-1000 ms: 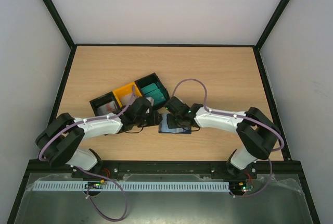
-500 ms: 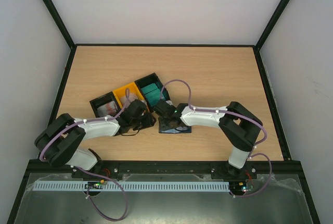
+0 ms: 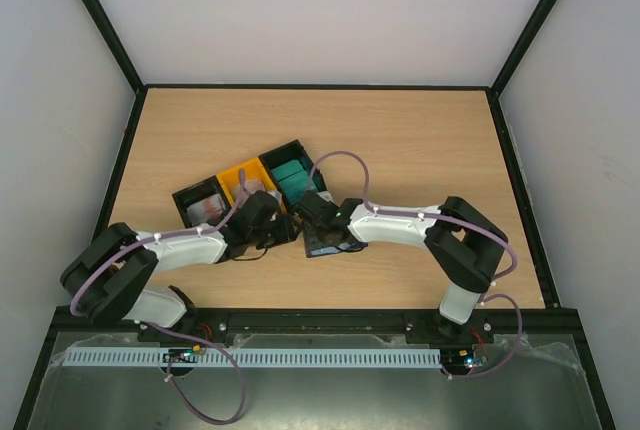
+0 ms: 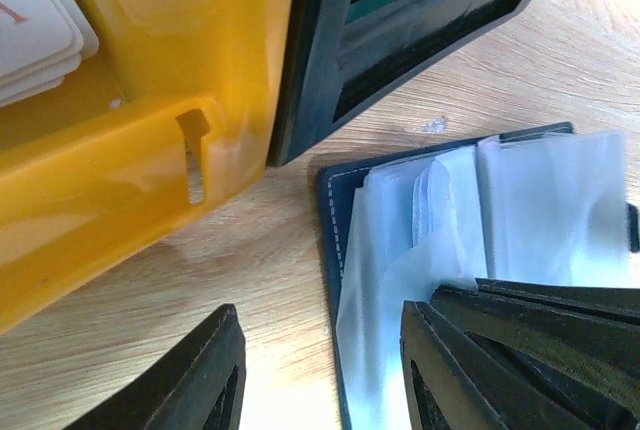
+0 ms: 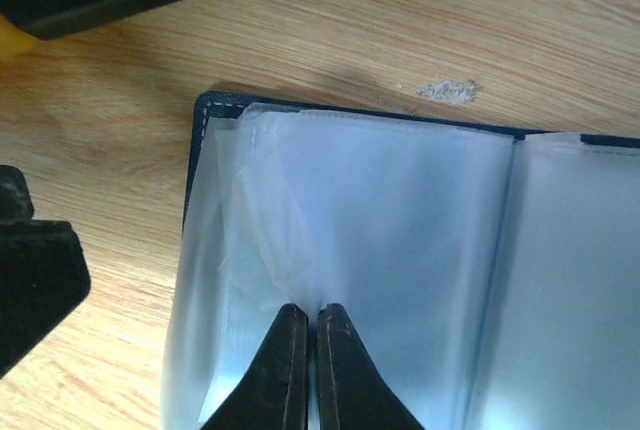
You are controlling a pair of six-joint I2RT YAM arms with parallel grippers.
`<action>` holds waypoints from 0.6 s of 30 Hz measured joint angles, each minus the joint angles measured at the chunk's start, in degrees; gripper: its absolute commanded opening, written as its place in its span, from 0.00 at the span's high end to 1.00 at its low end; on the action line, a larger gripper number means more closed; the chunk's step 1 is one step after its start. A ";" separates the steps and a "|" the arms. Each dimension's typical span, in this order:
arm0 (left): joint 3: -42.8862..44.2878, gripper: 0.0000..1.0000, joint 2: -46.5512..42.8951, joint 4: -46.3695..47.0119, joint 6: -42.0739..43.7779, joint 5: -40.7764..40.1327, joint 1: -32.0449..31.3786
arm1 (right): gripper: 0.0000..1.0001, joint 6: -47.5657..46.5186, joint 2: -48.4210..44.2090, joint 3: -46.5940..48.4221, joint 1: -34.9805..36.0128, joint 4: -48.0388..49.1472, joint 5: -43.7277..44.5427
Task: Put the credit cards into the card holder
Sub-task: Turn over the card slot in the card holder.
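The dark navy card holder [image 3: 330, 246] lies open on the table, its clear sleeves [image 5: 400, 220] facing up. My right gripper [image 5: 308, 312] is shut, pinching a puckered fold of a clear sleeve near the holder's left side. My left gripper [image 4: 320, 325] is open and straddles the holder's left edge [image 4: 335, 250], its right finger over the sleeves. Credit cards sit in the tray: whitish ones with red marks [image 4: 30, 40] in the yellow compartment, teal ones [image 3: 292, 176] in the end compartment. No card is in either gripper.
The black-and-yellow three-compartment tray [image 3: 236, 176] stands just behind the card holder, its yellow wall [image 4: 150, 150] close to my left fingers. Both wrists meet near the table's middle [image 3: 300, 230]. Pale walls border the table on three sides.
My right arm slid left over the card holder and its jaws closed on a clear sleeve. The left gripper stayed beside the tray, barely shifting.
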 measured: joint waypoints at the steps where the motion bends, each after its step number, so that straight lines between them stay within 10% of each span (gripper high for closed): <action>1: -0.26 0.53 -0.37 0.24 -0.04 0.13 0.00 | 0.98 0.35 -0.33 -0.09 0.00 0.02 -0.04; 18: -2.84 0.39 -2.32 11.04 -3.58 7.39 0.00 | 0.98 4.00 -10.60 -9.81 -7.34 8.22 -11.67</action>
